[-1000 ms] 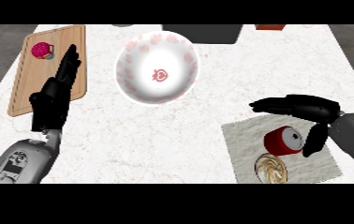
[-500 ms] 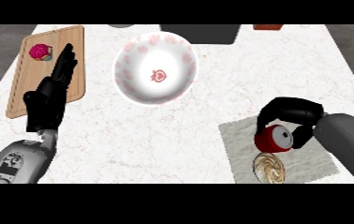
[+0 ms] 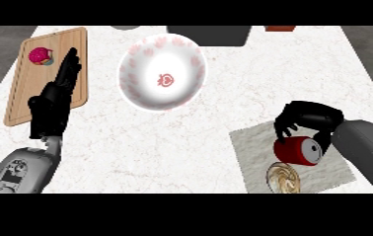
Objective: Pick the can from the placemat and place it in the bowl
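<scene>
Right hand (image 3: 310,119) curled over the red can (image 3: 297,150) on the grey placemat (image 3: 251,148).

The can stands roughly upright, tilted a little, silver end facing up. The fingers wrap its upper edge, hiding part of it. A round tan thing (image 3: 283,178) lies just below the can; what it is cannot be told. The white bowl (image 3: 163,72) stands well apart. The left hand (image 3: 53,101) rests at the left, fingers straight, over the wooden board (image 3: 29,89).
</scene>
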Robot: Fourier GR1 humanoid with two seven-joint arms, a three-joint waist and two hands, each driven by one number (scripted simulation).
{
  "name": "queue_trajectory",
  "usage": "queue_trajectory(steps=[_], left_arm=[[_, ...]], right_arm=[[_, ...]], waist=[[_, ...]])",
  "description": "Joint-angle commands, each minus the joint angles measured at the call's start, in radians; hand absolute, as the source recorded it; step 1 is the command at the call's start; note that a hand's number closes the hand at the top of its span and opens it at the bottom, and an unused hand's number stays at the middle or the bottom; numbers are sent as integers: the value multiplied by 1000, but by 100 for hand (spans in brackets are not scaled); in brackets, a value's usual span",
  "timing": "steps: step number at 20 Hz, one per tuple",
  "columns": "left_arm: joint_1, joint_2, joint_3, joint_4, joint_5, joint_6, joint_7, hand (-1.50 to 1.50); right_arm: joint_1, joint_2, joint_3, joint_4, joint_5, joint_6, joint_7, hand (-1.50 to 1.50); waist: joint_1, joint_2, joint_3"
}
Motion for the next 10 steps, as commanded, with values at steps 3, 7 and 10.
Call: queue_trajectory(steps=[3,7,10], left_arm=[[8,-14,-3,14,-16,14,13,0],[13,0,-11,-3,-10,-9,13,0],[16,-1,0,7,-8,-1,11,0]], right_arm=[[-1,332,64,-182,25,-60,416,150],[-2,493,94,-163,62,-126,596,150],[23,667,94,-188,57,-195,778,150]], waist=[[-22,-22,-7],[12,-42,-13],[-10,-43,-10]])
